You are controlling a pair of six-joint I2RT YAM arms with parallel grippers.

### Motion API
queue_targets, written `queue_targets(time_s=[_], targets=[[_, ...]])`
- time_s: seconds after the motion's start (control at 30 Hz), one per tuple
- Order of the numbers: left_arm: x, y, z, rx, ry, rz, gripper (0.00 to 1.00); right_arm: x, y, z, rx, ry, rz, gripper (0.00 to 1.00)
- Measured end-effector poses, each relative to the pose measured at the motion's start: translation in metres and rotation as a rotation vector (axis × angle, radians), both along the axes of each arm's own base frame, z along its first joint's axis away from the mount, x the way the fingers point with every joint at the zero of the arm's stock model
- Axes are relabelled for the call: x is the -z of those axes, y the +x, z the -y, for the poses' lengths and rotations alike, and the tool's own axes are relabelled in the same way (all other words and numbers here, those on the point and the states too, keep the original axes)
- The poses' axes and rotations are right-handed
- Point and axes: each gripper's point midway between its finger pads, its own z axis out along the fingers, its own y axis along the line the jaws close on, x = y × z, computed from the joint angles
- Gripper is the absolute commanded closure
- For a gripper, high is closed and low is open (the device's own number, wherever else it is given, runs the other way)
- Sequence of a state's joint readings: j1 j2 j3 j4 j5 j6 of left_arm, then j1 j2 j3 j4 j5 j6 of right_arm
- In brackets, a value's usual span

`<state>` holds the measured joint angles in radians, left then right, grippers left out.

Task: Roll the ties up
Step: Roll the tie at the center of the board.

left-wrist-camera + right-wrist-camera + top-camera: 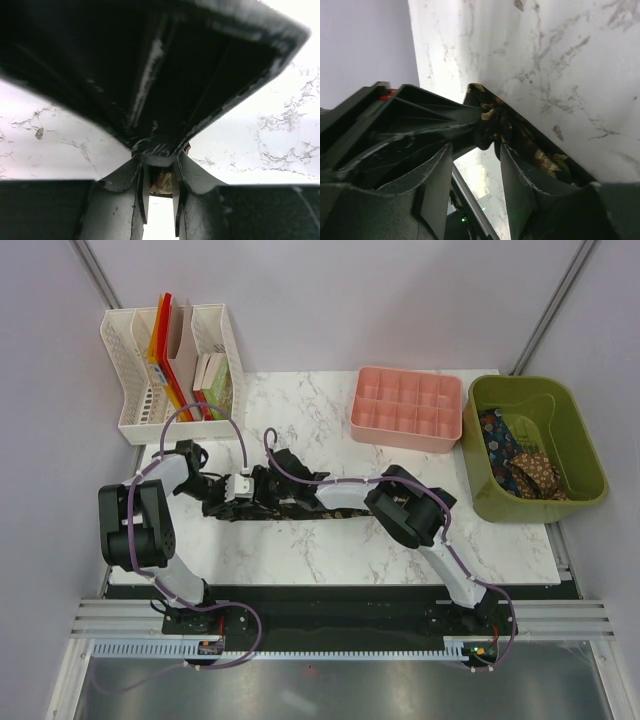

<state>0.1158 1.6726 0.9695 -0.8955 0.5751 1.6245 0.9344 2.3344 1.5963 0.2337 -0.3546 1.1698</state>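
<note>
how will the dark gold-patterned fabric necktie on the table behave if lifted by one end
Probably floppy: the dark gold-patterned fabric necktie lies limp along the white marble table, so it should droop. Likely light: its thin cloth folds in the right wrist view.

- I worked in a robot lab cell.
- Plain pale walls [300, 300] boxed in the table [300, 550], with metal struts [100, 275] running up the corners.
- My two arms [140, 525] were bolted at the near edge by an aluminium rail [330, 618], and loose cables [245, 635] looped off them.
- A white rack [125, 360], a pink tray [405, 435] and a green bin [580, 455] stood in a row on the far side, around a marble-look top.
</note>
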Motion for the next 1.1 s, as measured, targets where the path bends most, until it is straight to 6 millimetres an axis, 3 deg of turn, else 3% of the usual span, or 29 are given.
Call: queue_targets(time_s=[0.13, 0.3, 0.7, 1.1], targets=[[0.000, 0.000, 0.000, -0.002, 0.000, -0.001, 0.73, 0.013, -0.003, -0.002, 0.013, -0.017, -0.020, 0.50], [0.000, 0.000, 0.000, -0.002, 0.000, -0.001, 0.72, 0.014, -0.002, -0.003, 0.019, -0.016, -0.020, 0.51], [-0.001, 0.000, 0.001, -0.002, 0.001, 0.003, 0.74, 0.022, 0.000, -0.005, 0.032, -0.020, -0.016, 0.68], [-0.004, -0.001, 0.002, 0.016, 0.028, 0.009, 0.73, 0.021, 0.000, -0.006, 0.033, -0.010, -0.017, 0.57]])
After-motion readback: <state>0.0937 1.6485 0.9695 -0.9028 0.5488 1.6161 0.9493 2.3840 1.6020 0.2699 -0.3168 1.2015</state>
